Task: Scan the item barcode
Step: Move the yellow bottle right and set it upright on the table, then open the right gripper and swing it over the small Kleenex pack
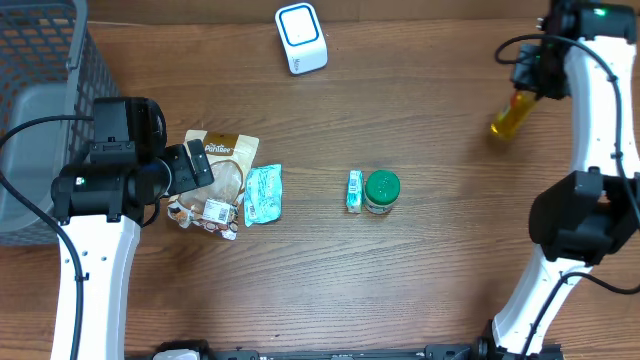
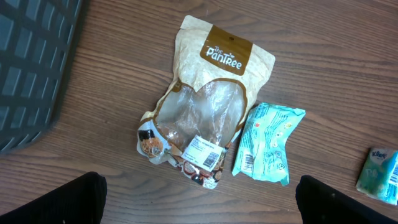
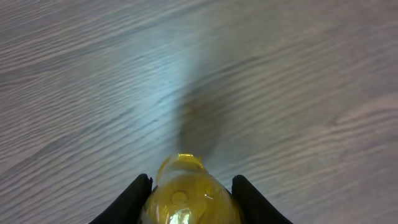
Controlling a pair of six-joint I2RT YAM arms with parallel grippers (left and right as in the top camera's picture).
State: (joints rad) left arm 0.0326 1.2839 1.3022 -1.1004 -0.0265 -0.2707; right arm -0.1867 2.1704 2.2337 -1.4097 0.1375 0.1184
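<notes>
Yellow bottle [image 3: 186, 202] is riding pinched between my right pincer's [image 3: 191, 182] fingers at two o'clock, well apart from the scanner [image 1: 301, 38] at twelve. My left pincer [image 2: 199, 202] is hovering spread over a snack bag [image 2: 208, 112]. Rounded sides are risking a slip or twist, turning the barcode away from the scanner.

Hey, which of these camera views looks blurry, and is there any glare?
Right wrist: soft, the table blurred by motion, a pale sheen across it. Left wrist: sharp, pouch print readable, its clear window glinting. Overhead: evenly lit, crisp.
</notes>
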